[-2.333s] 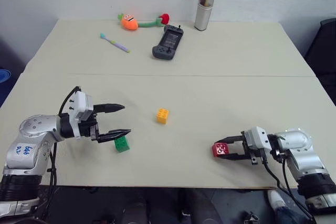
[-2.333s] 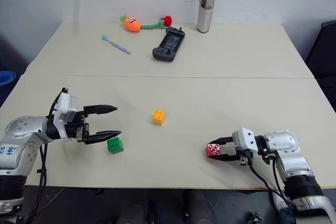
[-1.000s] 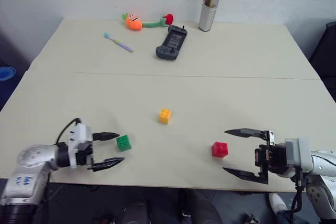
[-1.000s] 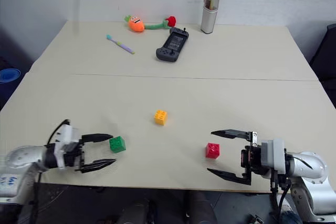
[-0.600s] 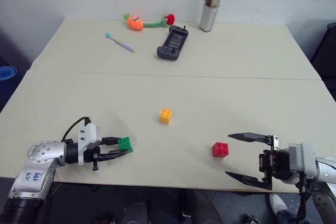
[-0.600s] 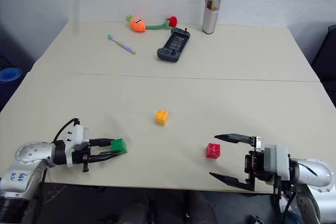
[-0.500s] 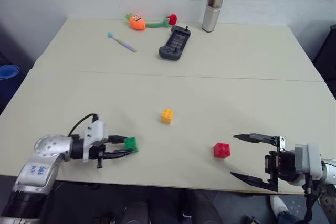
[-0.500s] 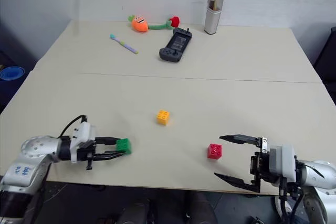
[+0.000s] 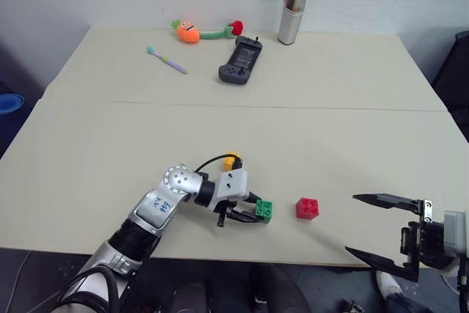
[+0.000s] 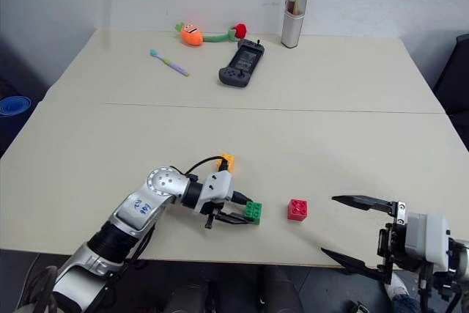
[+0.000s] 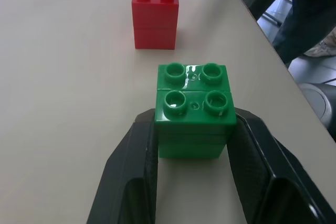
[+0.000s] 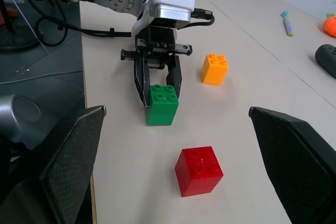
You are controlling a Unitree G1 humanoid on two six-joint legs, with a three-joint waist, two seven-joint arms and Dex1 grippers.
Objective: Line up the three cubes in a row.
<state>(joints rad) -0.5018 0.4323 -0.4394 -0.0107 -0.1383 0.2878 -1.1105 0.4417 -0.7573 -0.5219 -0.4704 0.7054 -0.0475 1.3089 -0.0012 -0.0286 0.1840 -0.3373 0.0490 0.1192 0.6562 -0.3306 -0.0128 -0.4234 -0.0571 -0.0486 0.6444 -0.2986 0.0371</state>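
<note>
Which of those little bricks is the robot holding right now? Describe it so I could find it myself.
Start at the near edge of the beige table. Follow the robot's left arm to its left gripper, shut on the green brick. A red brick sits just to its right with a gap between them, and a yellow-orange brick lies behind the arm; the green one alone sits between black fingers.

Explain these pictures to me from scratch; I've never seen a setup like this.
A two-armed robot works at a beige table. Two pictures look down from its head; the other two come from cameras on its wrists. Its left gripper is shut on a green brick, beside a red brick. A yellow-orange brick sits behind that arm. The right gripper hangs open at the table's near edge, holding nothing. At the far side lie a carrot toy, toothbrush, game controller and toothbrush case.
</note>
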